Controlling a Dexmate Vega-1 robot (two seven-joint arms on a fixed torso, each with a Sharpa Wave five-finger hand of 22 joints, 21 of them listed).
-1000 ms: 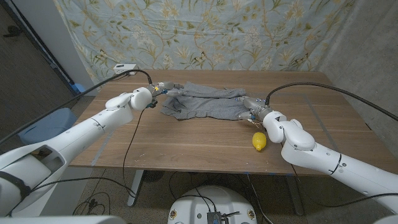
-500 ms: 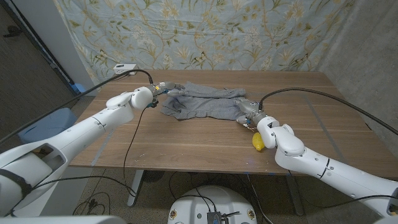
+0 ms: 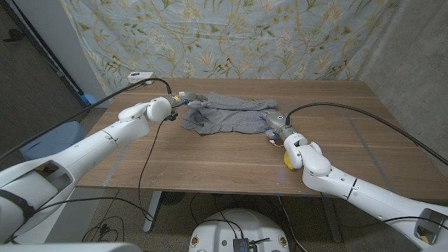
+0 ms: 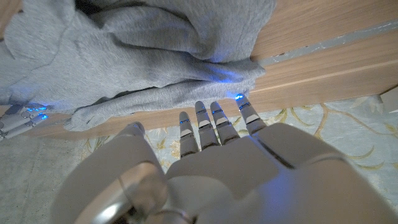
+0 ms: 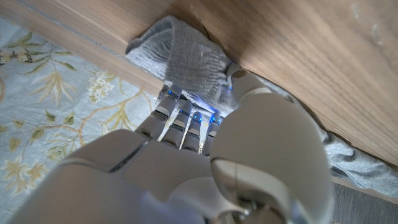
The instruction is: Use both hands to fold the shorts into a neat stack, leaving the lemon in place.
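- The grey shorts are spread crumpled across the far middle of the wooden counter
- The right robot hand is closing on the right edge of the shorts, not yet gripping it
- The left robot hand is held at the shorts' left edge, fingers extended; whether it holds cloth cannot be told
- The lemon is seen beside the right forearm, near the front edge

Left hand fingers extended at grey shorts edge on table.
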